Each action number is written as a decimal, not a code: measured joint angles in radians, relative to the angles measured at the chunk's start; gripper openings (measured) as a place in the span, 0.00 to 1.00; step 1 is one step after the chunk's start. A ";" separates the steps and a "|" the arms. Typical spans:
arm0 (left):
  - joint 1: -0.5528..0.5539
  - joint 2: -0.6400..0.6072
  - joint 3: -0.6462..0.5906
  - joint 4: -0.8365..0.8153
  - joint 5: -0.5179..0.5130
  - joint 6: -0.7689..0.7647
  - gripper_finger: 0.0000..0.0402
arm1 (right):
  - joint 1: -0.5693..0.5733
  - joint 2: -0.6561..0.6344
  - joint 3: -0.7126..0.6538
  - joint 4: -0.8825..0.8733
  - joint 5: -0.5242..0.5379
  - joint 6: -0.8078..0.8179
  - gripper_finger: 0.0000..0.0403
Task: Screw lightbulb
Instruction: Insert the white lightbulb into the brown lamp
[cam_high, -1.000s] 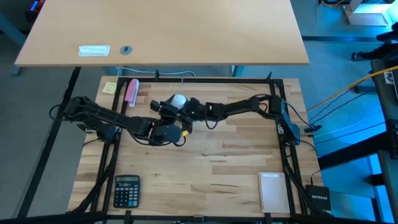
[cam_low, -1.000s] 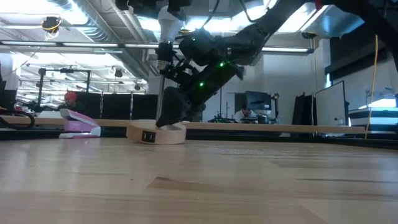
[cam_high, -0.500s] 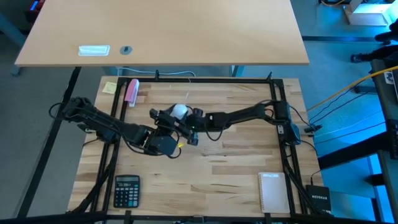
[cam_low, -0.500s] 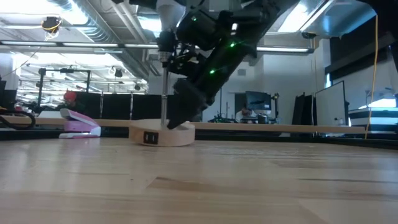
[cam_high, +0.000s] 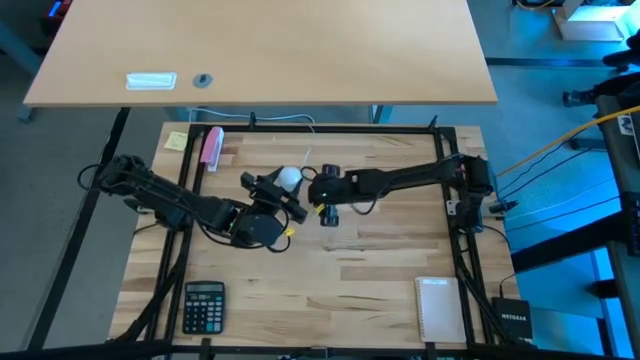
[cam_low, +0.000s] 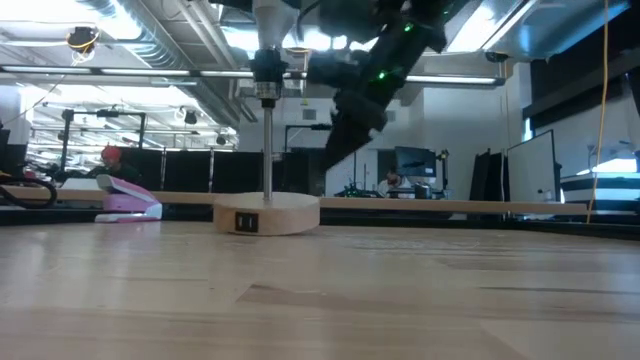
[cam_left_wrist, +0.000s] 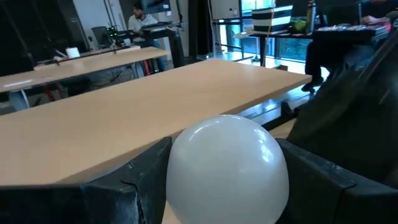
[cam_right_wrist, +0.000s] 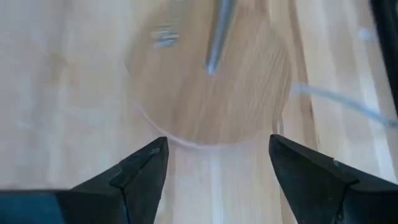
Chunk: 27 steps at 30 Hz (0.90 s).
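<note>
The small white frosted lightbulb (cam_high: 288, 178) is held between the dark fingers (cam_left_wrist: 124, 190) of the left gripper (cam_high: 281, 184), which is closed on its round globe, as is seen in the left wrist view (cam_left_wrist: 227, 169). In the low view the lightbulb (cam_low: 270, 22) is seen at the top of a thin metal stem (cam_low: 267, 140) rising from a round pale wooden disc base (cam_low: 266, 213) on the wooden table (cam_low: 400, 290). The right gripper (cam_high: 327, 209) is held just beside the bulb, raised above the table, with its fingers (cam_right_wrist: 140, 171) spread wide and empty; the wooden disc (cam_right_wrist: 208, 87) is seen beyond them. A pink stapler (cam_high: 212, 146) lies well apart, beyond the left gripper.
</note>
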 joint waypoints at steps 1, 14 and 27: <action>0.005 0.000 0.000 0.000 -0.001 0.006 0.60 | -0.014 -0.026 -0.032 0.051 -0.030 -0.003 0.70; 0.071 0.000 0.002 -0.005 0.058 0.036 0.60 | -0.130 -0.034 -0.535 1.345 -0.318 0.072 0.70; 0.080 0.000 0.002 -0.003 0.074 0.036 0.60 | -0.117 0.038 -0.325 1.207 -0.407 0.062 0.70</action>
